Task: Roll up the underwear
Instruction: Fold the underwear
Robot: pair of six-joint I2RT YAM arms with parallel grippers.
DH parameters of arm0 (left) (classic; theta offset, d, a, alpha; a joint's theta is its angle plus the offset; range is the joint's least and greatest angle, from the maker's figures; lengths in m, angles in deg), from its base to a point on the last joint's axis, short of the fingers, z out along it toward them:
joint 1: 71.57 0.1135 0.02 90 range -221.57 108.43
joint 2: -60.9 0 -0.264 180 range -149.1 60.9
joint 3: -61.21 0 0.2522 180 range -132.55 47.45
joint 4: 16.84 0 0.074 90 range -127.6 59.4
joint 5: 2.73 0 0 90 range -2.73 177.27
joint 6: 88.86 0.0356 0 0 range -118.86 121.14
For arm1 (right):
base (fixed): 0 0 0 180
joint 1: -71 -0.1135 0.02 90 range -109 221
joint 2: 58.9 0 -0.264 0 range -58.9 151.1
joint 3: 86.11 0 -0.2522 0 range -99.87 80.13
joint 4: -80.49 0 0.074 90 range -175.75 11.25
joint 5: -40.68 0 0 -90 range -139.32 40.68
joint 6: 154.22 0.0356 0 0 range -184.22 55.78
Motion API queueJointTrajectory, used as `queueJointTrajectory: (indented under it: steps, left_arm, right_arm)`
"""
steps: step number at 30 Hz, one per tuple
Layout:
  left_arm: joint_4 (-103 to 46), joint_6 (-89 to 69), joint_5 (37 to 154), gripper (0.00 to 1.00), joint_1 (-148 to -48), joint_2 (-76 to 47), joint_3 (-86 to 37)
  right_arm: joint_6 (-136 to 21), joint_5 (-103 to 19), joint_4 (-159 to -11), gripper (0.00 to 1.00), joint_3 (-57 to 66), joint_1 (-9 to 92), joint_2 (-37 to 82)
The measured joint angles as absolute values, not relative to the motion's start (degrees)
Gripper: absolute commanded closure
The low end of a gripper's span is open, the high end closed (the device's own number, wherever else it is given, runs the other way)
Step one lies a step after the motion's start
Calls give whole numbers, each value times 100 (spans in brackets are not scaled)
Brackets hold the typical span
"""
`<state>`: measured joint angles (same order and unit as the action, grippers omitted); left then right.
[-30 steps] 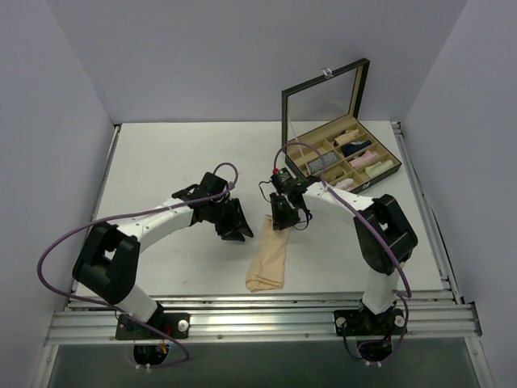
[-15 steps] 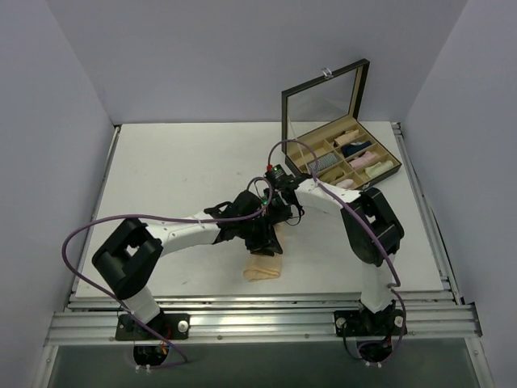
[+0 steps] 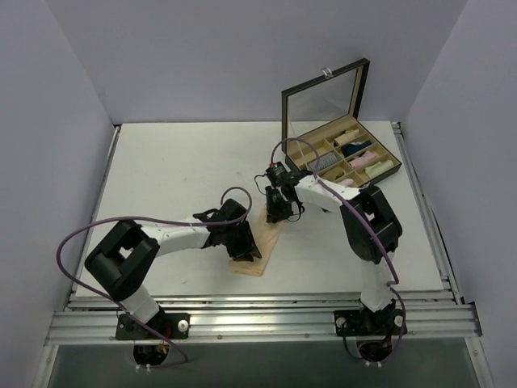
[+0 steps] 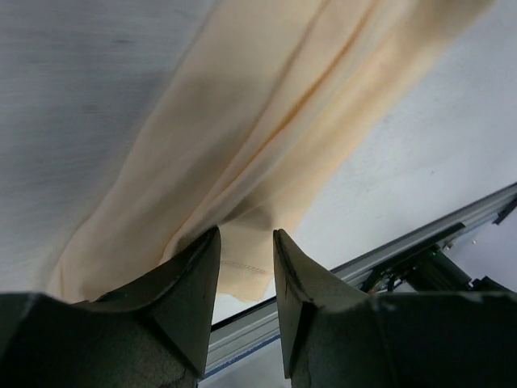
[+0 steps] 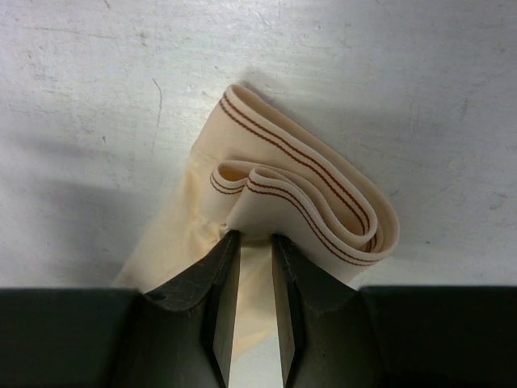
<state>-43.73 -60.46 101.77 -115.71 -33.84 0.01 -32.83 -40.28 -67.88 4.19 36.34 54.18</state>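
Top external: where is the underwear (image 3: 265, 246) seen? — A

Laid as a pale peach strip on the white table (image 3: 178, 162), stretched diagonally between the two grippers, toward the front. It is well apart from the compartment box (image 3: 367, 184) at the far right, whose glass lid (image 3: 323, 101) is stood open. Cloth rolls (image 3: 359, 153) are seen in its compartments. — B

Right gripper (image 3: 279, 214) state? — A

Set at the far end of the strip. In the right wrist view the jaws are nearly closed and the narrow gap is filled with cloth. The waistband (image 5: 299, 182), marked with two brown stripes, is folded over into a loop just ahead of the fingertips. The garment is not yet counted as pinched there. — B

Left gripper (image 3: 245, 249)? — A

Placed over the near end. In the left wrist view the fingers (image 4: 194, 275) are spread a moderate gap apart, tips down on the cloth. A fold and a stitched hem are seen in the gap, and creases are drawn toward the tips. The jaws are read as open, with the cloth straddled rather than clamped. — B
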Motion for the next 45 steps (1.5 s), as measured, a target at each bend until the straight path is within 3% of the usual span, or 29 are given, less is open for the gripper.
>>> queueJointTrajectory:
  steps: [8,13,18,37,40,43,45]
  left_arm:
    - [-6226,-5858,9568,55,-10718,-2761,-166]
    - [-7085,-5755,9408,55,-10598,-2498,-915]
    - [-6932,-5764,9688,55,-10631,-2632,-1564]
    - [-6438,-5797,10097,55,-10565,-3937,-1210]
    - [-6458,-5718,10099,55,-10438,-3941,-1204]
    - [-6465,-5644,10101,55,-10309,-3941,-1204]
    - [-6469,-5580,10099,55,-10204,-3941,-1204]
  right_arm:
    - [-3117,-4223,-6301,78,401,3545,5228]
    - [-3189,-4467,-6023,73,115,3446,5171]
    - [-3534,-4566,-5855,73,-152,3523,5103]
    - [-4518,-4310,-5752,73,-434,3945,5494]
    - [-4633,-4198,-5820,77,-436,3984,5713]
    - [-4675,-4107,-5866,93,-434,4054,5820]
    - [-4664,-4070,-5931,97,-403,4115,5848]
